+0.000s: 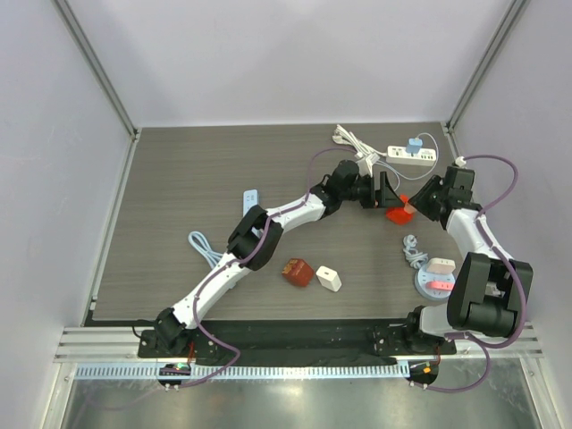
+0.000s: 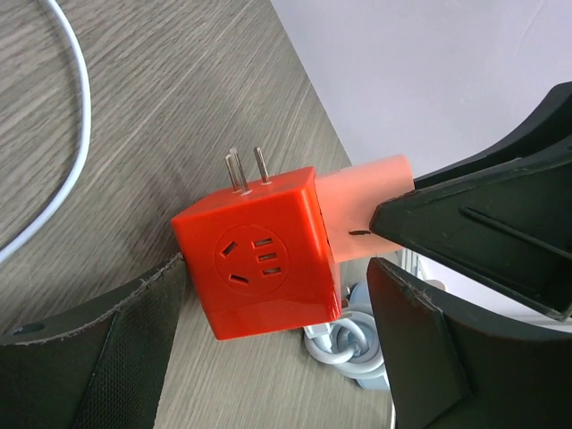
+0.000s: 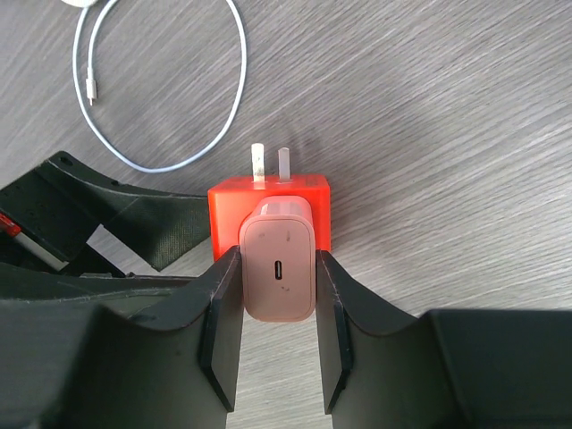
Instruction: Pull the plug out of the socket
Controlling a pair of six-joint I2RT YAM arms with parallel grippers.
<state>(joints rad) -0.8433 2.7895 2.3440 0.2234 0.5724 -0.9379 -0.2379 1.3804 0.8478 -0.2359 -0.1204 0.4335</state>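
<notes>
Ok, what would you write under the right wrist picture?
Right gripper pinches the pink plug, which sits plugged into the red socket cube.

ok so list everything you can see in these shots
cube socket: 1, red, between the left fingers
charger plug: 1, pink, seated in the cube socket
power strip: 1, white, far right of table
second plug: 1, blue, on the power strip
cord: 1, white, left of the strip
cables: 2, pale blue coil left, whitish coil right
small adapter: 1, pale, centre left
cube: 1, dark red, near centre
charger: 1, white, beside that cube
dish: 1, pale, near right, holding beige and pink pieces
left gripper: 1, black, open around the socket
right gripper: 1, black, clamped on the charger plug
</notes>
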